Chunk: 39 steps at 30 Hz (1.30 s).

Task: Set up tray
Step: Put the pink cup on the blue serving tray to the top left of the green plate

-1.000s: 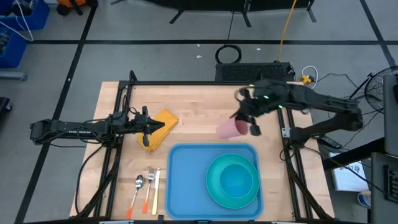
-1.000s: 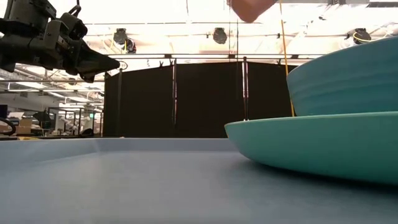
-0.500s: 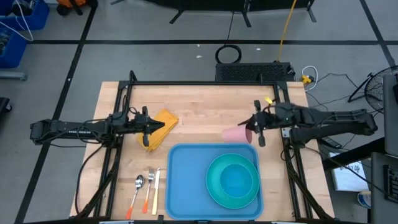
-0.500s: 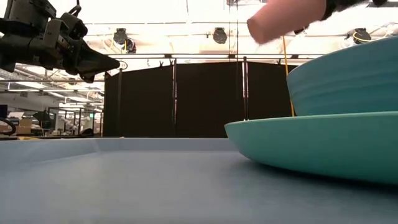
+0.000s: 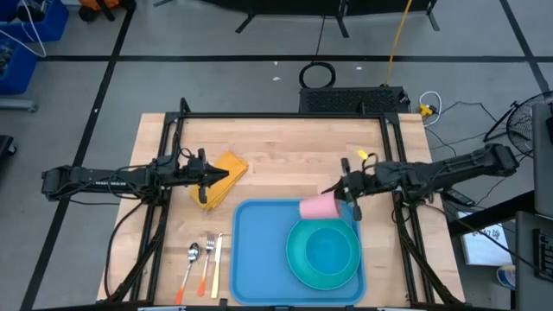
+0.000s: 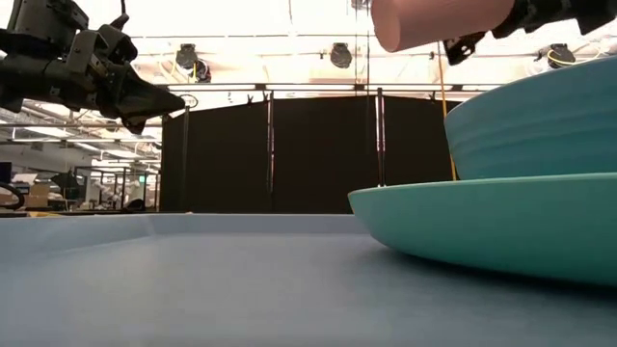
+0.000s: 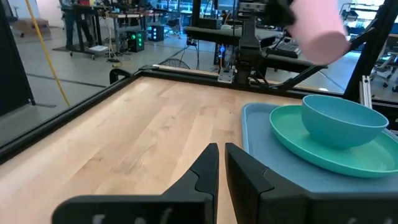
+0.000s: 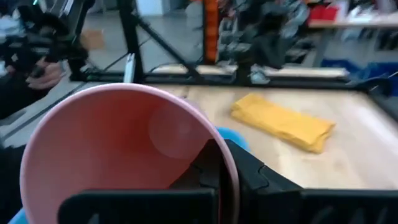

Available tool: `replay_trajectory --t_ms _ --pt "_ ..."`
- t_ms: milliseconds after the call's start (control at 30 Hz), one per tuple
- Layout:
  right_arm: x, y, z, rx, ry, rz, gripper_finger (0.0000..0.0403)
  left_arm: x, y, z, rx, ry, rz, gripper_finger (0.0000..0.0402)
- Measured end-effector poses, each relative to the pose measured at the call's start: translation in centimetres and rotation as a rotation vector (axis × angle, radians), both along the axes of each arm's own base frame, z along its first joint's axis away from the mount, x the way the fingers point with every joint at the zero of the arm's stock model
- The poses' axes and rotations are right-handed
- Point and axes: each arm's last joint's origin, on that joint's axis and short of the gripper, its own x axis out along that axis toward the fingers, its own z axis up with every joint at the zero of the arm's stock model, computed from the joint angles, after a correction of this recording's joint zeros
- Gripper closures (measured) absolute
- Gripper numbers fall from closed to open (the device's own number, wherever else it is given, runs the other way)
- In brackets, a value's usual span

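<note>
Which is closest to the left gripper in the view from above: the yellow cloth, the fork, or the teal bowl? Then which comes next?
From the left gripper:
1. Yellow cloth, right beside its tips.
2. Fork, near the table's front edge.
3. Teal bowl, on the tray's right side.

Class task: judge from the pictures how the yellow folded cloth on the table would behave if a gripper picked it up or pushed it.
The yellow cloth lies folded flat with soft, uneven edges, so it is probably floppy and would droop or unfold when lifted. It looks thin, so likely light. Pushed across the wooden table, it would more likely bunch or slide than roll.
</note>
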Motion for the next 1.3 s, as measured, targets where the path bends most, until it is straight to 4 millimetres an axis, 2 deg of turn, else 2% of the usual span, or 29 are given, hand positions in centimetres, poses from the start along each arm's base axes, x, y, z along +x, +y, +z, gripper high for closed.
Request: replay_trajectory --t_ms 167,400,567,767,1000,1300 --pt "3.9 1.2 1.3 0.029 0.116 0.012 0.0403 0.0 0.0 0.0 -0.011 -0.005 0.007 0.0371" --pt "10.5 2.5 3.5 -0.077 0.436 0.029 0.0403 0.0 0.0 0.0 -0.005 -0.004 0.008 0.0371" --pt "14.1 2.7 3.3 -0.151 0.601 0.045 0.0403 0.0 0.0 0.0 -0.004 -0.001 0.008 0.0371" --pt "17.8 2.1 2.8 -0.128 0.704 0.057 0.0403 0.0 0.0 0.0 -0.002 -0.001 0.007 0.0371" --pt "19.8 1.5 0.0 -0.118 0.865 0.031 0.0403 0.0 0.0 0.0 -0.002 -0.002 0.007 0.0371" --pt "21.1 1.7 -2.7 -0.043 0.925 0.044 0.0403 0.0 0.0 0.0 -0.002 -0.001 0.007 0.0371"
